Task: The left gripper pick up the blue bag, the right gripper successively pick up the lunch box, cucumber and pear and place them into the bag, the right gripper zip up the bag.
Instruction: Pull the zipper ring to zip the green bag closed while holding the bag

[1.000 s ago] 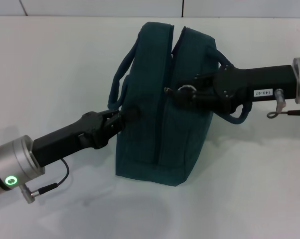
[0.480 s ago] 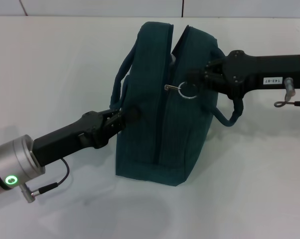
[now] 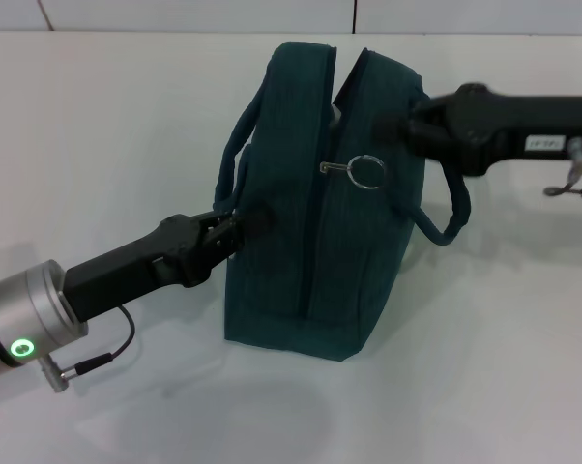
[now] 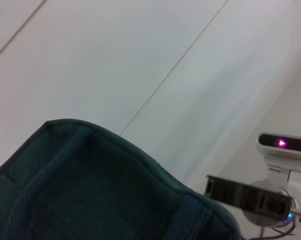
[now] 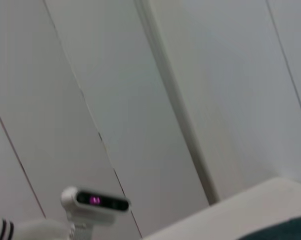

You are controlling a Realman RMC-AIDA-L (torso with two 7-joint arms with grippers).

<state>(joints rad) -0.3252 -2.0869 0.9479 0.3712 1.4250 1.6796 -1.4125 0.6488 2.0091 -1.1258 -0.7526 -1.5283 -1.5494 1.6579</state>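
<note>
The bag [image 3: 315,242] stood upright on the counter [image 3: 107,126], the left claw [image 3: 241,224] clamped on its side, the right claw [image 3: 392,126] near its top, fingers hidden.

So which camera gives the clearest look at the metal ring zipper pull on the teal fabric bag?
The head view: the metal ring zipper pull lies free against the side of the dark teal fabric bag, fully visible. The left wrist view shows bag fabric; the right wrist view catches just a sliver of it.

Bright even light, soft shadows, blurry wrist views
</note>
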